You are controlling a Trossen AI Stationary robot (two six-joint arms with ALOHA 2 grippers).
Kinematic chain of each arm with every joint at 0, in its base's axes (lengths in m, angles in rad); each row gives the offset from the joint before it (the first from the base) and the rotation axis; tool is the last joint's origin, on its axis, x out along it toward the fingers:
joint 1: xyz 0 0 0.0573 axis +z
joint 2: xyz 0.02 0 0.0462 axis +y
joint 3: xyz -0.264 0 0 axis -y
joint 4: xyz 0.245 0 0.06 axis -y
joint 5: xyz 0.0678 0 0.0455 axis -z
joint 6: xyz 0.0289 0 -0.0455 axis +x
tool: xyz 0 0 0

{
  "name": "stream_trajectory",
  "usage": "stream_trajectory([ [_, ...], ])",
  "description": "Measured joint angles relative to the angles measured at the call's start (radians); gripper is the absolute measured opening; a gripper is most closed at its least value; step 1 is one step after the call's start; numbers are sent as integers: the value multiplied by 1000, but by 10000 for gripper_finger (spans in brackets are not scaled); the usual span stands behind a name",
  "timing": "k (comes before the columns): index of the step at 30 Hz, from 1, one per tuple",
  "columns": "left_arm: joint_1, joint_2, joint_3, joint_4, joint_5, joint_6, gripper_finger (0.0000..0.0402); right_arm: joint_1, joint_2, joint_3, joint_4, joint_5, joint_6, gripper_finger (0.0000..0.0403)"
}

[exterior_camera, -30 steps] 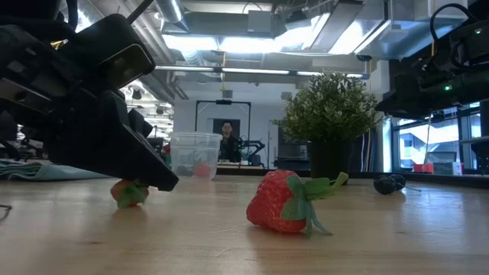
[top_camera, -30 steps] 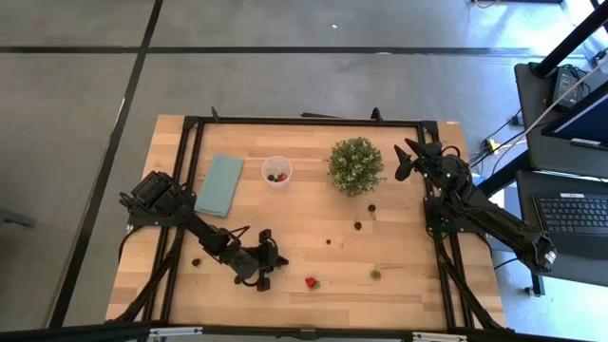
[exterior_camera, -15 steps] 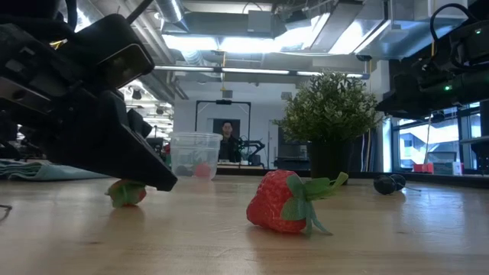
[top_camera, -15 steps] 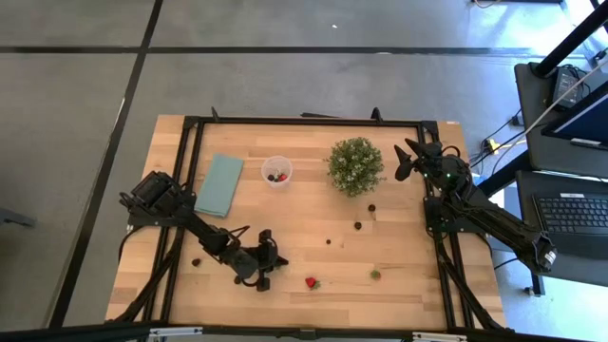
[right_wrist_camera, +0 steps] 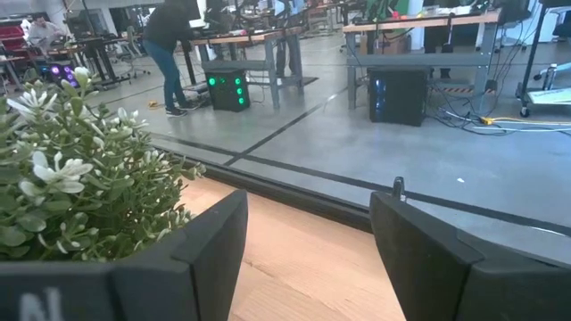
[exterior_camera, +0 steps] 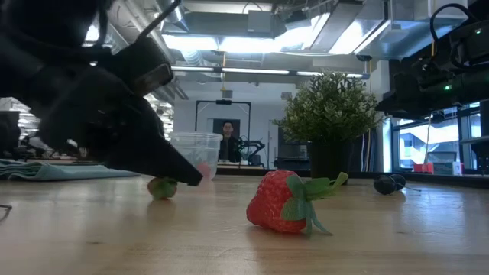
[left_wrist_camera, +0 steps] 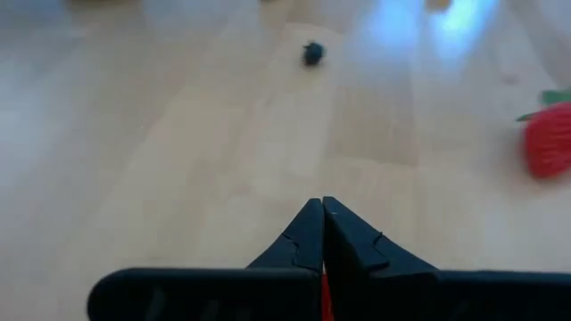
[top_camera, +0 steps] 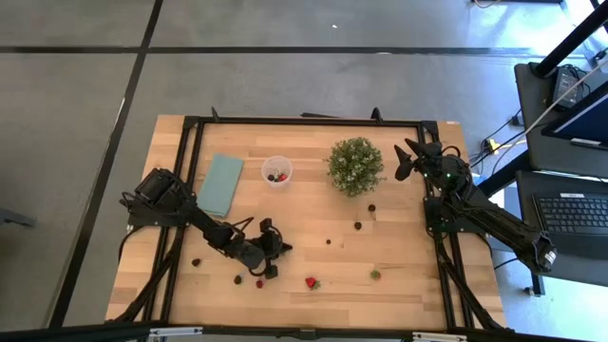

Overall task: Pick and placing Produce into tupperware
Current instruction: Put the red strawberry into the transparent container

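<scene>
Nearest on the counter (top_camera: 399,304) is the red strawberry (exterior_camera: 281,202), green leaves on it, lying close to the near edge. A small greenish piece (top_camera: 375,275) lies to its right. A tiny red piece (top_camera: 258,283) and a dark berry (top_camera: 237,279) lie to its left, and another dark berry (top_camera: 197,261) sits further left.

My left pincer (top_camera: 277,250) is low over the counter, just beyond the tiny red piece and left of the strawberry. It is clenched: in the wrist view the fingertips (left_wrist_camera: 310,217) meet. A sliver of red shows between the fingers lower down. In the low view a small red piece (exterior_camera: 162,187) with green leaves is held at the pincer tip.

Three more dark berries (top_camera: 330,240) (top_camera: 358,226) (top_camera: 371,211) are scattered mid-counter to the right.

Further back, the clear tupperware (top_camera: 276,171) stands upright with a few red and dark pieces inside. The flat teal rectangle (top_camera: 220,184) is to its left and the bushy plant (top_camera: 355,166) to its right.

My right pincer (right_wrist_camera: 308,223) is released, fingers wide apart. It sits at the far right corner, just right of the plant, nothing in it.

A person (exterior_camera: 227,140) stands in the room beyond.
</scene>
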Motion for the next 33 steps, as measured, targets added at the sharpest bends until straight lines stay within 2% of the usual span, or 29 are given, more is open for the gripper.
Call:
stream_trajectory([
  [8, 68, -159, -2, -73, -6, 137, 0, 0, 0, 0, 0, 0, -2, 239],
  [13, 122, -281, 1, -152, 25, 177, 0, 0, 0, 0, 0, 0, -4, 239],
  [20, 127, -438, 0, -310, 210, 232, 0, 0, 0, 0, 0, 0, -5, 239],
  [28, 106, -612, 2, -400, 288, 281, 2, 0, 0, 0, -1, 1, -9, 239],
  [33, 101, -633, 2, -471, 357, 359, 47, 0, 0, 0, 0, 1, -27, 239],
])
